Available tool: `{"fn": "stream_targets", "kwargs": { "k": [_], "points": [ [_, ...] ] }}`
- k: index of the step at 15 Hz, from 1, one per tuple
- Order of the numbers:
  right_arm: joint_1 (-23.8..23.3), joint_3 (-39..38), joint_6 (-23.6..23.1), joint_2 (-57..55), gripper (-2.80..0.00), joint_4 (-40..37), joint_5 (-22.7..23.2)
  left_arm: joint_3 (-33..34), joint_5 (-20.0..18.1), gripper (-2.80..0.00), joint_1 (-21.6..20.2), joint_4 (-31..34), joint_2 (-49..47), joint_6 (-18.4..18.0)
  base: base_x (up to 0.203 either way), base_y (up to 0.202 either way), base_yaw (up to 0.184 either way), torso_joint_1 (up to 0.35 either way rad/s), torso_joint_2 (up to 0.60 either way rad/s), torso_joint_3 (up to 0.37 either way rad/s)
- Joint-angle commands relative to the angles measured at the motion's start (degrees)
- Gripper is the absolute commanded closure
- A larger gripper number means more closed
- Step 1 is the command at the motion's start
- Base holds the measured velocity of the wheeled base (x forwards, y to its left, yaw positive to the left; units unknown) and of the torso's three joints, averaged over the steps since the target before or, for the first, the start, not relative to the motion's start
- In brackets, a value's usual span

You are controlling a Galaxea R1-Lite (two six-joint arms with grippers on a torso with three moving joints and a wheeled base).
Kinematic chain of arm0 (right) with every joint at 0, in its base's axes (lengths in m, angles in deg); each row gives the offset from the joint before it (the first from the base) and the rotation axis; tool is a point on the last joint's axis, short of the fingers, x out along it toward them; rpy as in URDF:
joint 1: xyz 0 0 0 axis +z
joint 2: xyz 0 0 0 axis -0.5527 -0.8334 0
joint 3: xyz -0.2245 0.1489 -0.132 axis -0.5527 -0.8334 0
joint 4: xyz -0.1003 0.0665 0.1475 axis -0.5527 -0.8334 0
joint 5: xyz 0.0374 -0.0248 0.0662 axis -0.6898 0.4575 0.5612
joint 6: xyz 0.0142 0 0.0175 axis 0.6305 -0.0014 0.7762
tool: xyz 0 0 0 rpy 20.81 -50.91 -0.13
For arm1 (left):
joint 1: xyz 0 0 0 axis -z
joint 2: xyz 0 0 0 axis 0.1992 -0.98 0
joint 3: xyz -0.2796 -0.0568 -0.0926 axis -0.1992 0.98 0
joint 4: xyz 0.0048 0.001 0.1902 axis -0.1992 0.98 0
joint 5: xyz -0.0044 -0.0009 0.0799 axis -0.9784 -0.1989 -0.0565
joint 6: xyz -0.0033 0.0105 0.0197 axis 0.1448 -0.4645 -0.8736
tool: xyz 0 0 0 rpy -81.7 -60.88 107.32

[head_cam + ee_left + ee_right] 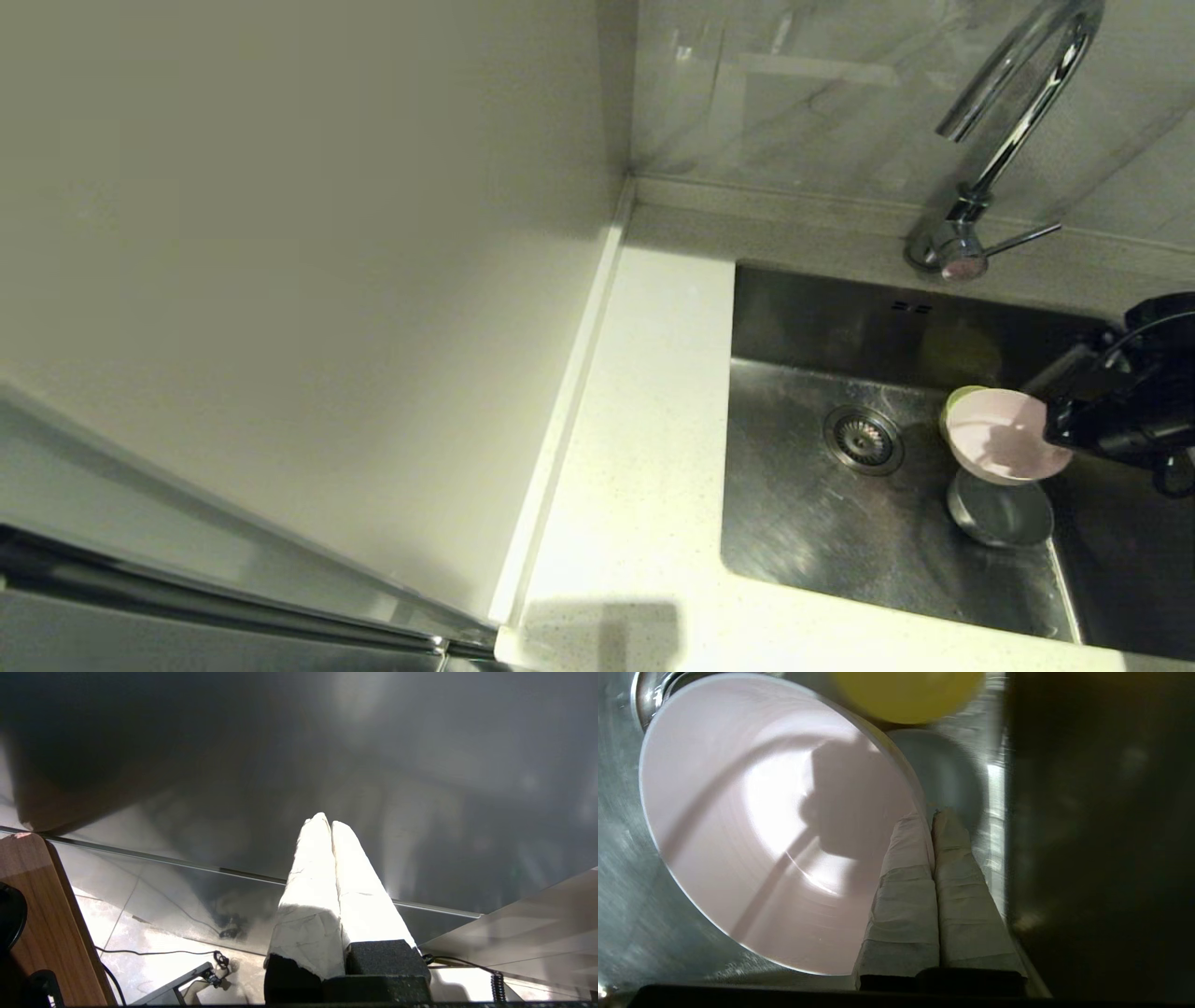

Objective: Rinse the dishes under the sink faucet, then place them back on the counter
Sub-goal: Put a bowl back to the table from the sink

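Head view: right gripper (1060,425) holds the pink bowl (1004,435) over the sink (840,523), at 3 o'clock from the drain strainer (864,439). Left wrist view: left gripper (325,823) clamped together on nothing. Right wrist view: fingers (906,868) pinch the pink bowl's rim, yellow bowl (908,695) and grey-blue bowl (948,774) beyond.

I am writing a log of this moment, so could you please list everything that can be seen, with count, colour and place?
pink bowl: 1, pale pink, tilted above the sink floor, rim pinched by the right gripper
yellow bowl: 1, yellow, in the sink behind the pink bowl
grey-blue bowl: 1, grey-blue, on the sink floor below the pink bowl
sink: 1, steel, right of the counter
drain strainer: 1, metal, sink floor
faucet: 1, chrome, behind the sink
counter: 1, white speckled, left of the sink
panel: 1, off-white, far left
right gripper: over the sink
left gripper: parked away from the sink
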Motion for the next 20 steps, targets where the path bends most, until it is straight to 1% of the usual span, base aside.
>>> {"fn": "stream_targets", "kwargs": {
  "k": [1, 2, 3, 5, 7, 9, 10, 11, 12, 13, 14, 15, 16, 18, 19, 20],
  "points": [
    [-3.8, 0.1, -1.6, 5.1, 0.00, 0.2, -1.0, 0.2, 0.0, 0.00, 0.0, 0.0, 0.0, 0.0, 0.000, 0.000, 0.000, 0.000, 0.00, 0.000],
    [-4.5, 0.8, -3.1, 5.5, 0.00, 4.5, -2.5, 0.2, 0.0, 0.00, 0.0, 0.0, 0.0, 0.0, 0.000, 0.000, 0.000, 0.000, 0.00, 0.000],
    [-4.9, 1.1, -4.3, 5.8, 0.00, 11.8, -3.3, 0.2, 0.0, 0.00, 0.0, 0.0, 0.0, 0.0, 0.000, 0.000, 0.000, 0.000, 0.00, 0.000],
    [-5.6, 1.1, -7.0, 6.9, 0.00, 31.4, -3.7, 0.2, 0.0, 0.00, 0.0, 0.0, 0.0, 0.0, 0.000, 0.000, 0.000, 0.000, 0.00, 0.000],
    [-6.9, 0.5, -10.9, 9.4, 0.00, 52.8, -1.9, 0.2, 0.0, 0.00, 0.0, 0.0, 0.0, 0.0, 0.000, 0.000, 0.000, 0.000, 0.00, 0.000],
    [-10.8, -3.0, -13.6, 13.2, 0.00, 72.0, 2.4, 0.2, 0.0, 0.00, 0.0, 0.0, 0.0, 0.0, 0.000, 0.000, 0.000, 0.000, 0.00, 0.000],
    [-14.0, -6.8, -14.0, 15.0, 0.00, 79.8, 4.5, 0.2, 0.0, 0.00, 0.0, 0.0, 0.0, 0.0, 0.000, 0.000, 0.000, 0.000, 0.00, 0.000],
    [-18.3, -10.8, -13.3, 16.6, 0.00, 87.6, 6.0, 0.2, 0.0, 0.00, 0.0, 0.0, 0.0, 0.0, 0.000, 0.000, 0.000, 0.000, 0.00, 0.000],
    [-21.8, -14.7, -10.8, 18.1, 0.00, 94.8, 6.8, 0.2, 0.0, 0.00, 0.0, 0.0, 0.0, 0.0, 0.000, 0.000, 0.000, 0.000, 0.00, 0.000],
    [-23.3, -17.1, -7.3, 19.8, 0.00, 98.3, 6.7, 0.2, 0.0, 0.00, 0.0, 0.0, 0.0, 0.0, 0.000, 0.000, 0.000, 0.000, 0.00, 0.000],
    [-23.8, -18.0, -5.4, 21.3, 0.00, 98.5, 2.8, 0.2, 0.0, 0.00, 0.0, 0.0, 0.0, 0.0, 0.000, 0.000, 0.000, 0.000, 0.00, 0.000],
    [-23.7, -18.1, -3.4, 22.6, 0.00, 98.5, -3.5, 0.2, 0.0, 0.00, 0.0, 0.0, 0.0, 0.0, 0.000, 0.000, 0.000, 0.000, 0.00, 0.000],
    [-23.0, -18.0, -0.4, 24.2, 0.00, 98.5, -10.1, 0.2, 0.0, 0.00, 0.0, 0.0, 0.0, 0.0, 0.000, 0.000, 0.000, 0.000, 0.00, 0.000],
    [-20.4, -18.9, 8.3, 27.9, 0.00, 98.5, -21.6, 0.2, 0.0, 0.00, 0.0, 0.0, 0.0, 0.0, 0.000, 0.000, 0.000, 0.000, 0.00, 0.000],
    [-19.6, -21.3, 10.3, 29.3, 0.00, 98.5, -24.2, 0.2, 0.0, 0.00, 0.0, 0.0, 0.0, 0.0, 0.000, 0.000, 0.000, 0.000, 0.00, 0.000],
    [-18.7, -23.3, 10.9, 30.2, 0.00, 98.5, -25.1, 0.1, 0.0, 0.00, 0.0, 0.0, 0.0, 0.0, 0.000, 0.000, 0.000, 0.000, 0.00, 0.000]
  ]
}}
